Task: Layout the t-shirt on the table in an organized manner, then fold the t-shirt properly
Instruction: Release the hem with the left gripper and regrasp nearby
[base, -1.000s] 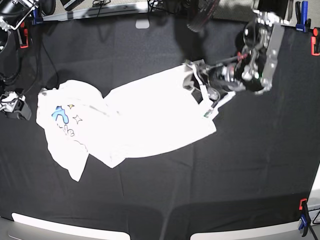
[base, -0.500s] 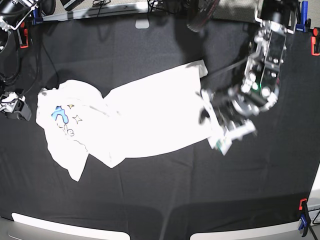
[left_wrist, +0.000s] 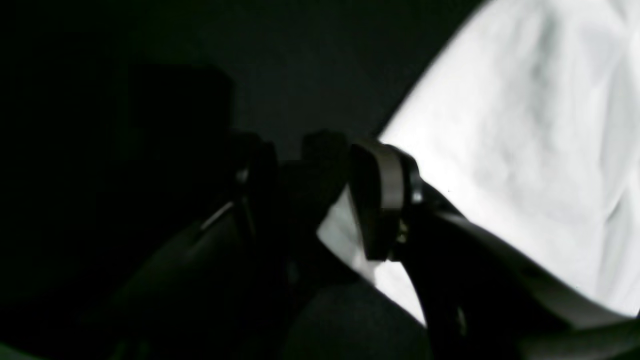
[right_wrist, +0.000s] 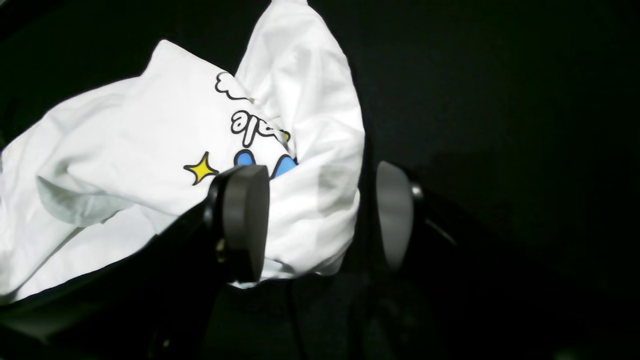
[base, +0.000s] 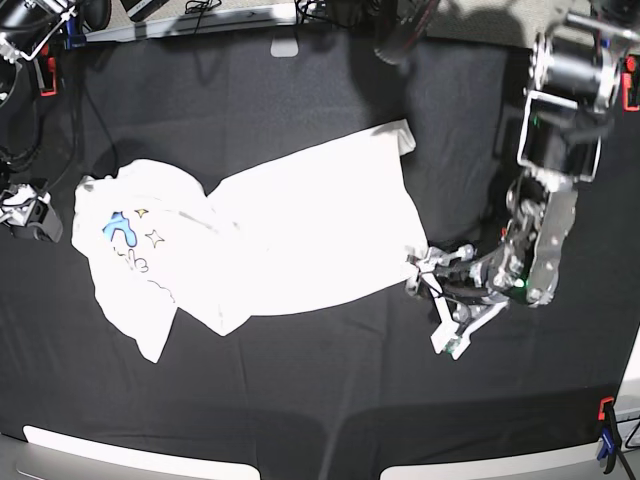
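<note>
The white t-shirt lies spread across the black table, its printed part with the blue mark and stars at the left. My left gripper is low at the shirt's lower right corner. In the left wrist view it is open, with a bit of white cloth showing between the fingers. My right gripper sits just left of the shirt. In the right wrist view it is open and empty above the printed cloth.
Red clips and a blue clip hold the table cloth at the far corners. Another clip pair is at the near right. Cables lie at the far left. Light panels line the near edge.
My left gripper has moved from the shirt's far right corner down to its near right corner. The far corner now lies on the table with its tip folded over. The right arm has not moved.
</note>
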